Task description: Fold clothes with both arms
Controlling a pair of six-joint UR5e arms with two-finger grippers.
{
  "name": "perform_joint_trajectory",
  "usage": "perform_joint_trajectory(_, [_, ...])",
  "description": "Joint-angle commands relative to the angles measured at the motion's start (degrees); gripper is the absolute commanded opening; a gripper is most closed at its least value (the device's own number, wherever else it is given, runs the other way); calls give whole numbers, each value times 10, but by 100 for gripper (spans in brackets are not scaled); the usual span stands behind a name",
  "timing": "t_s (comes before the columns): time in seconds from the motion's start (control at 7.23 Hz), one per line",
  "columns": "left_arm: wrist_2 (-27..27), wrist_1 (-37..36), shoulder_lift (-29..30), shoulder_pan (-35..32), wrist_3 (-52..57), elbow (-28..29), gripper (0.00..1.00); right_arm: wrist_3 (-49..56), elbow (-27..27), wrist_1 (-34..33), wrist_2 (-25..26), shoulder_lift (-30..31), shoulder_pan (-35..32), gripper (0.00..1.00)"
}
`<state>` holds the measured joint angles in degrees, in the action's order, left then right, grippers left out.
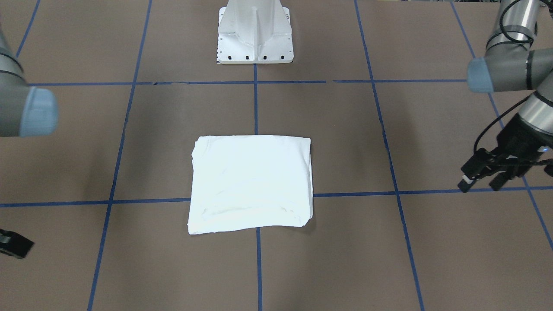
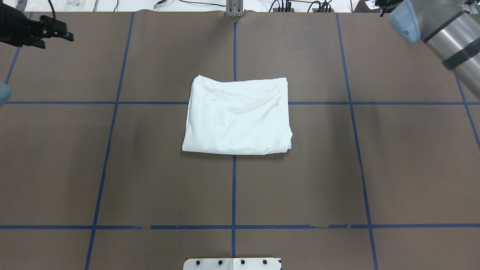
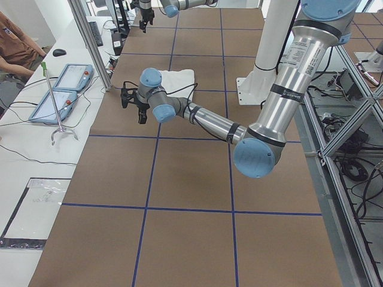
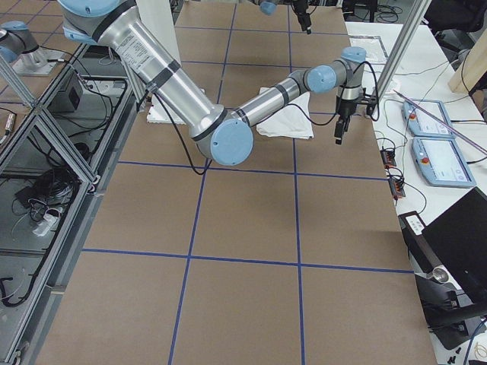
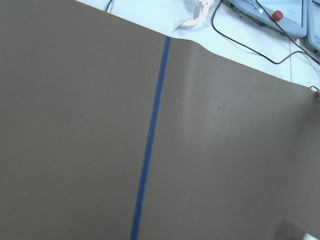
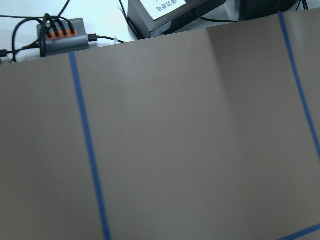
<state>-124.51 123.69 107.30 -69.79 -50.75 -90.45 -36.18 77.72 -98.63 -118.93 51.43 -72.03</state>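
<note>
The white shirt (image 1: pixel 251 183) is lying folded into a flat, nearly square packet on the brown table (image 1: pixel 389 259). It is placed straight out in front of the white base (image 1: pixel 255 34), well apart from it, across the blue tape line (image 1: pixel 255 108) that is running out from the base. It is not being touched by any gripper. The left gripper (image 1: pixel 478 186) is being held over the table far out to the base's left side. Its two fingers are being kept apart and nothing is being gripped between them. The right gripper (image 1: pixel 13 244) is being held far out to the base's right side, and it is open. The folding is being judged as finished or almost finished. The shirt is being judged as light, soft and limp, so it will probably be sagging and opening if it is lifted at one point only. If one more fold is wanted, two neighbouring corners of the packet should be taken, one by each gripper, with all layers being pinched together.
</note>
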Motion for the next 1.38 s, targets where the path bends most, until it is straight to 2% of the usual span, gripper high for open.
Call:
perform_joint_trajectory(0.0, [-6, -100, -29, -101, 303, 5, 100, 257, 27, -7, -59, 93, -106, 100])
perform_joint_trajectory(0.14, [-6, -143, -46, -130, 447, 10, 100, 307, 43, -8, -66, 135, -134, 100])
perform_joint_trajectory(0.28, [-6, -146, -72, -164, 503, 14, 100, 308, 94, -2, -66, 198, -140, 100])
perform_joint_trajectory(0.41, [-7, -136, -87, -166, 507, 14, 100, 299, 148, 0, -61, 238, -140, 100])
perform_joint_trajectory(0.55, [-4, -130, -84, -164, 502, 25, 100, 295, 185, -1, -61, 244, -139, 100])
perform_joint_trajectory(0.69, [1, -108, -86, -163, 502, 46, 100, 304, 199, 0, -59, 265, -139, 100])
perform_joint_trajectory(0.83, [7, -95, -117, -163, 503, 59, 100, 304, 205, 0, -58, 288, -139, 100])
perform_joint_trajectory(0.97, [5, -53, -123, -164, 501, 75, 100, 295, 212, 1, -60, 315, -139, 100])
perform_joint_trajectory(1.11, [3, -55, -125, -169, 499, 76, 100, 291, 213, 2, -68, 318, -139, 100])
perform_joint_trajectory(1.24, [2, -67, -126, -169, 500, 74, 100, 292, 215, -2, -117, 332, -140, 100])
